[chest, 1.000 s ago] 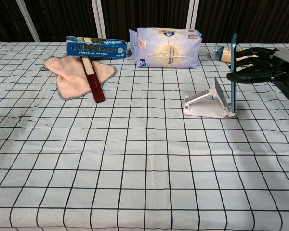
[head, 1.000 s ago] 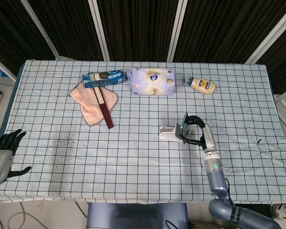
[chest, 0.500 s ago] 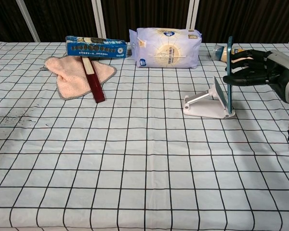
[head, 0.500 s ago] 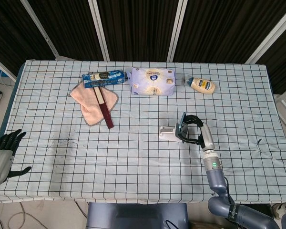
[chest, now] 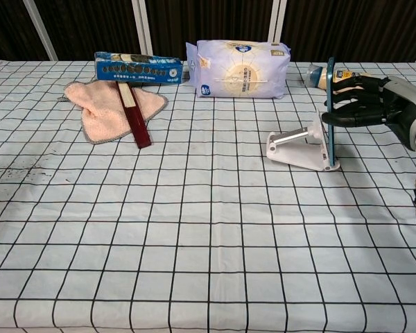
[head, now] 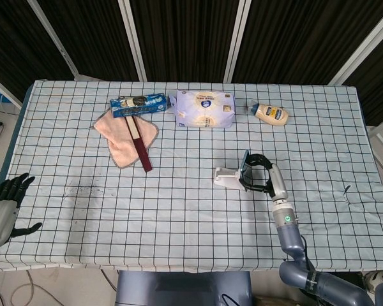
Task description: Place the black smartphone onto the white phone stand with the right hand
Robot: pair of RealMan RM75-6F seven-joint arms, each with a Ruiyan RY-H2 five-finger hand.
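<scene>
Right hand (chest: 364, 104) holds the black smartphone (chest: 329, 111) upright on white phone stand (chest: 298, 147).

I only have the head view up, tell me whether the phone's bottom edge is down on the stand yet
Observer: Chest view shows the phone nearly upright, its bottom edge down at the front lip of the stand.
Operator: Is the right hand holding it?
Observer: Yes, the right hand grips the phone's upper part from the far-right side; the lower part is bare.
Operator: Is it leaning on the stand's backrest?
Observer: It stands steeper than the slanted backrest, with a gap showing between them higher up.
Operator: Anything close behind it?
Observer: A squeeze bottle lies on the table behind the phone, and a white bag sits further left, both apart from the stand.
</scene>
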